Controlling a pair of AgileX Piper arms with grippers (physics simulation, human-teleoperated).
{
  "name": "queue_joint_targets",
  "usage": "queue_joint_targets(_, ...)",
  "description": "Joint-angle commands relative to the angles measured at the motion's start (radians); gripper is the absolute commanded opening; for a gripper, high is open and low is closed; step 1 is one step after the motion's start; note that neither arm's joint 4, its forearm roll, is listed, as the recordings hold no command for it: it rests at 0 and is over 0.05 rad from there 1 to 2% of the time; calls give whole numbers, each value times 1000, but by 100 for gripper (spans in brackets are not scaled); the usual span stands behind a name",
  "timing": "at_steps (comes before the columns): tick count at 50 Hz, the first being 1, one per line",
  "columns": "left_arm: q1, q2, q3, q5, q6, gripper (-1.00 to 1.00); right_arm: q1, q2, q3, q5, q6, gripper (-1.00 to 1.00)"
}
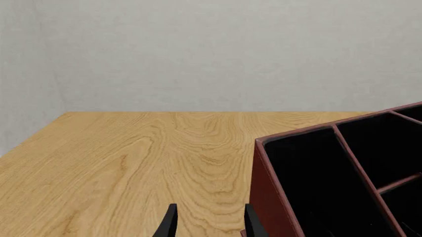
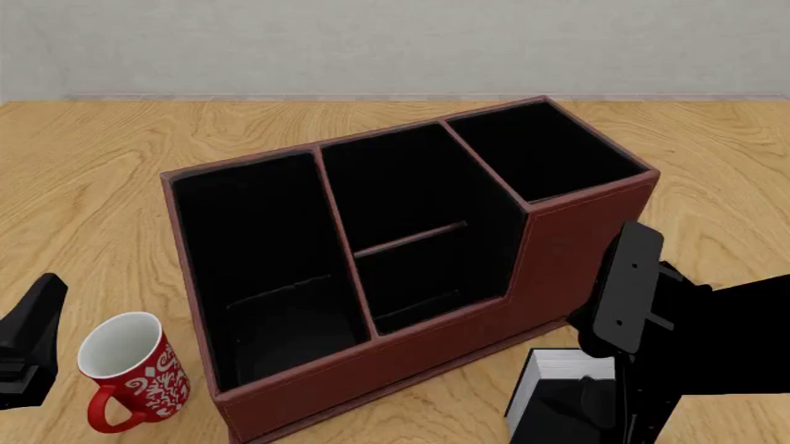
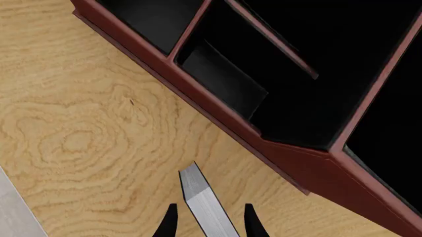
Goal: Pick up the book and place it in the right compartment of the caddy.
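The caddy (image 2: 568, 250), a large reddish-brown box with black inside, stands mid-table. Its right compartment (image 2: 543, 153) is the tall narrow section at the far right and holds nothing I can see. The black book (image 2: 543, 412), with white page edges (image 2: 564, 365) upward, stands in front of the caddy's right end, under my right arm (image 2: 642, 314). In the right wrist view my right gripper (image 3: 209, 222) is open and straddles the book's pale edge (image 3: 204, 202), with a gap on each side. My left gripper (image 1: 209, 224) is open and empty beside the caddy's left end (image 1: 270, 197).
A red mug (image 2: 129, 370) with a white pattern stands left of the caddy's front corner, close to my left arm (image 2: 28, 347). The wooden table (image 2: 87, 166) runs back to a grey wall.
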Motion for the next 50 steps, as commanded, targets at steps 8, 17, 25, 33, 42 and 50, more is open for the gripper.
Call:
queue_joint_targets(8,0,4,-1,-2,0,100,8,42,51,-69,26,100)
queue_joint_targets(17,0,1,0,-1,0,100,26,60,73,-102,51,100)
queue_joint_targets(25,0,2,0,-1,0,100,49,72,83,-124,81,-100)
queue_joint_targets(33,0,2,0,-1,0,100,57,63,80,-111,85,-100)
queue_joint_targets(42,0,1,0,0,0,100,47,46,64,-91,68,-100)
queue_joint_targets(50,0,3,0,-2,0,100,47,14,26,-43,54,-100)
